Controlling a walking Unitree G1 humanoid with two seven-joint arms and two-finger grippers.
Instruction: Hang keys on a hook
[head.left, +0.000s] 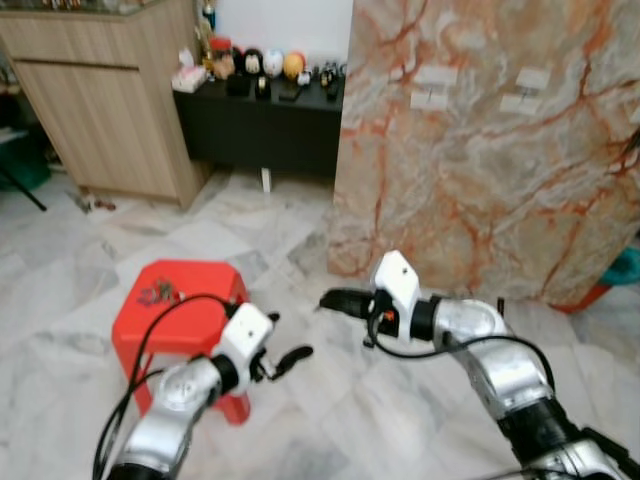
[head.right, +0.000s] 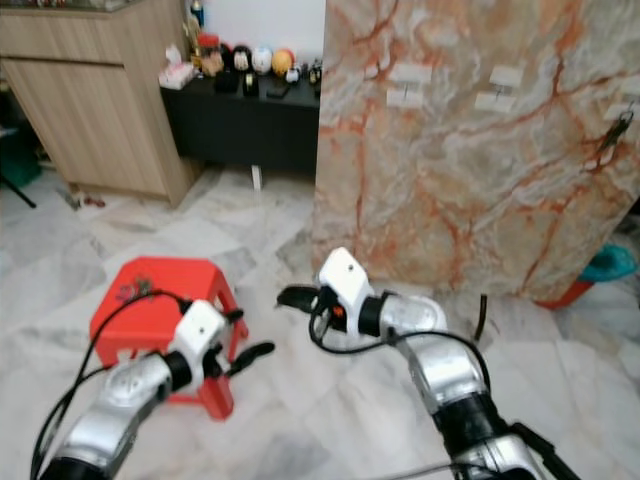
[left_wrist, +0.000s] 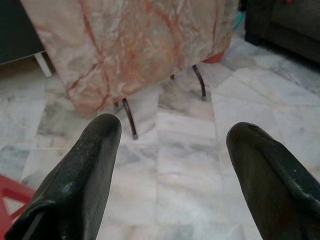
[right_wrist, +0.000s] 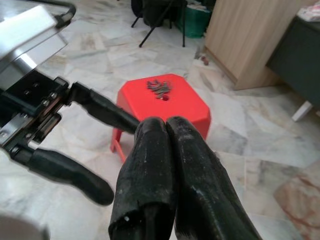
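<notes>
Right tool (right_wrist: 167, 130) closed, away from keys (right_wrist: 159, 86) on stool (right_wrist: 186, 107).

Glossy red plastic stool (head.left: 185, 300) — polished marble floor (head.left: 80, 250), wooden cabinet (head.left: 100, 100)

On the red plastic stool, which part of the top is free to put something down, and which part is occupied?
The red plastic stool has the small bunch of keys near its far edge. The nearer part of the seat, around the small centre hole, is bare. The marble floor between the stool and the marble-patterned panel is also bare.
</notes>
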